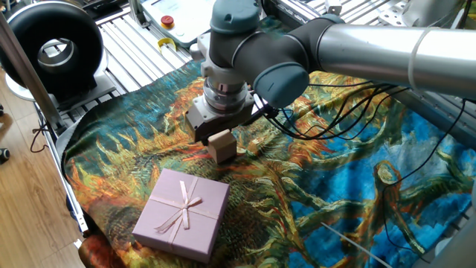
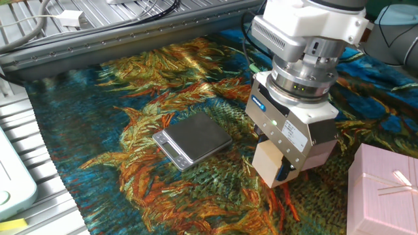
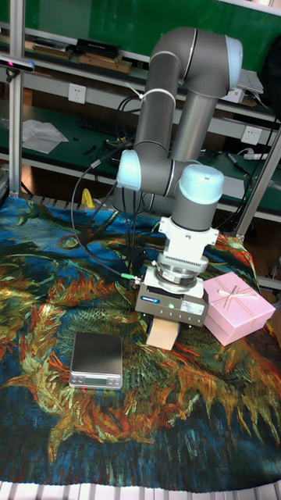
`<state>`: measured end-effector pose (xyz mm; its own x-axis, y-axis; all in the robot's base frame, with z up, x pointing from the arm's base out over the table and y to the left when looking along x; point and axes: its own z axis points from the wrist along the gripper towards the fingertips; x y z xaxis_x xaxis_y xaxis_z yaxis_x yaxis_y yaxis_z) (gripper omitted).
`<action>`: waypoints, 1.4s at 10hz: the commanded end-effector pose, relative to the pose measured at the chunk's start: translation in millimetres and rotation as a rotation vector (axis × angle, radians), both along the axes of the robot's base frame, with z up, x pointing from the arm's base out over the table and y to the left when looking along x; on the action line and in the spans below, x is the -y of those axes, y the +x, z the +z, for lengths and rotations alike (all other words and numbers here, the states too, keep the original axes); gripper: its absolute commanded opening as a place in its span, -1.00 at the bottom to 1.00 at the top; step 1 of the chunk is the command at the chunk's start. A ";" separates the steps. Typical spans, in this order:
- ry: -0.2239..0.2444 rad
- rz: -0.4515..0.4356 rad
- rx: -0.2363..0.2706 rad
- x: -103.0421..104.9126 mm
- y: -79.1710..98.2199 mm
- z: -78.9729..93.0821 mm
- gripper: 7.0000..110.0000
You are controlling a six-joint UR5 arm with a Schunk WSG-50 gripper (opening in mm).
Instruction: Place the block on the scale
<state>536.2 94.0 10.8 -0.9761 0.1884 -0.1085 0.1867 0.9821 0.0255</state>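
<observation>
The tool [image 2: 282,171] is clamped on the block [image 2: 268,164] — still on the table — beside the scale [image 2: 193,139].

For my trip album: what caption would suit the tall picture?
Robot gripper holding a small tan block, beside an empty scale and a pink gift box.
</observation>
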 end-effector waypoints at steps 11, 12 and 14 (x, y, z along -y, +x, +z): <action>-0.053 -0.039 -0.042 19.1 -1.9 37.0 -1.00; -0.058 -0.040 -0.029 21.3 1.9 38.8 -1.00; -0.070 -0.045 -0.016 24.5 5.1 38.1 -1.00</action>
<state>536.4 72.4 42.8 -0.9728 0.2118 -0.0941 0.2169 0.9750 -0.0484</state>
